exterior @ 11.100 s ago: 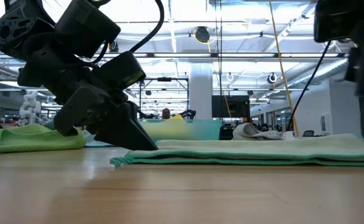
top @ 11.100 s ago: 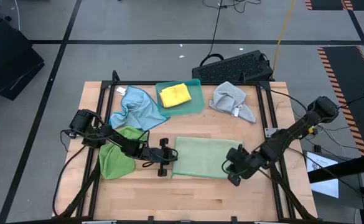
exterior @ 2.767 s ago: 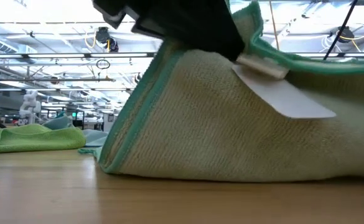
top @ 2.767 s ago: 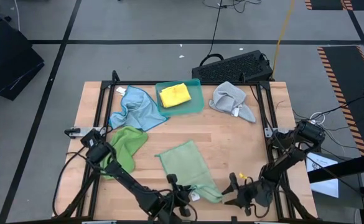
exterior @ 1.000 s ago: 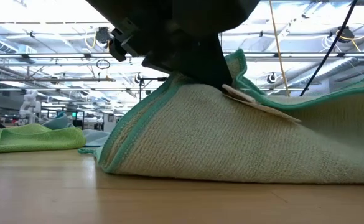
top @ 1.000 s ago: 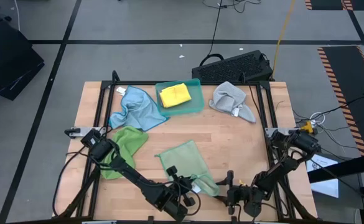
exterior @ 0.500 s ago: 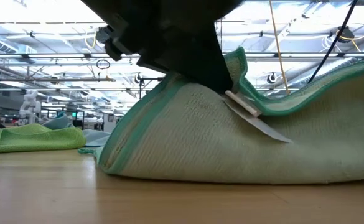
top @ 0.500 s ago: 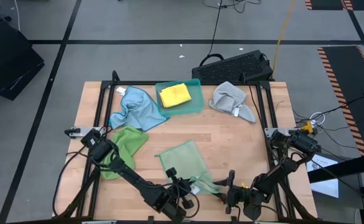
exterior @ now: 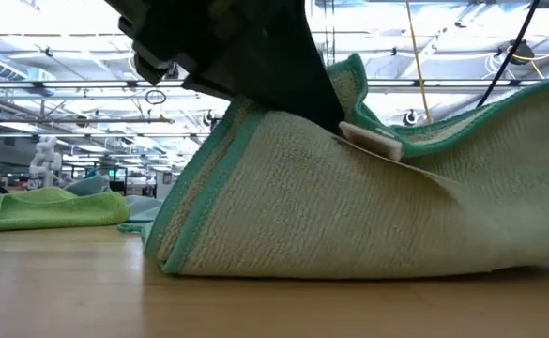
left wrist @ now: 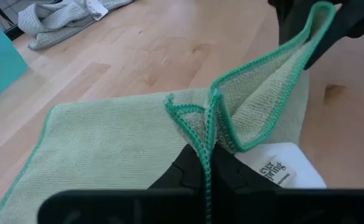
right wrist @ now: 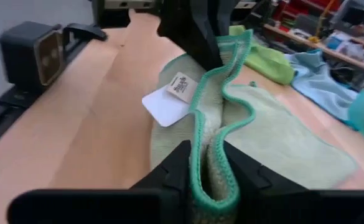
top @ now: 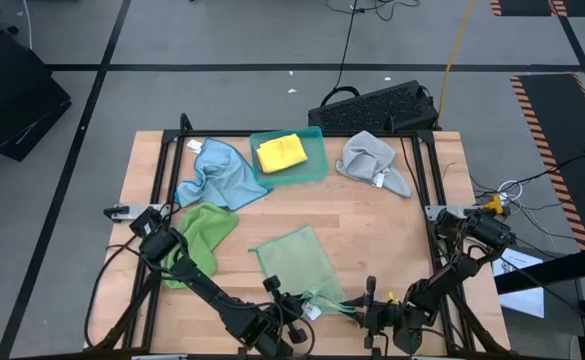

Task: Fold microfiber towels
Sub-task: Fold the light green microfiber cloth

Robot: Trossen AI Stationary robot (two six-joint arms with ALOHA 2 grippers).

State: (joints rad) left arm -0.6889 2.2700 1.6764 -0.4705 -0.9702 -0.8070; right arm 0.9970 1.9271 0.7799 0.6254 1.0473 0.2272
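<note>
Behind your work you have the teal tray (top: pixel 307 165) with the yellow towel (top: pixel 281 152) in it, the light blue towel (top: pixel 218 176) beside it, the grey towel (top: pixel 374 163) at the far right, and a bright green towel (top: pixel 200 238) at the left. In the low view the cloth fills the middle and right. The pale green towel (top: pixel 300 264) lies at the near edge; the left gripper (top: pixel 284 312) is clamped on its corner, the right gripper (top: pixel 364 312) on the edge beside.
</note>
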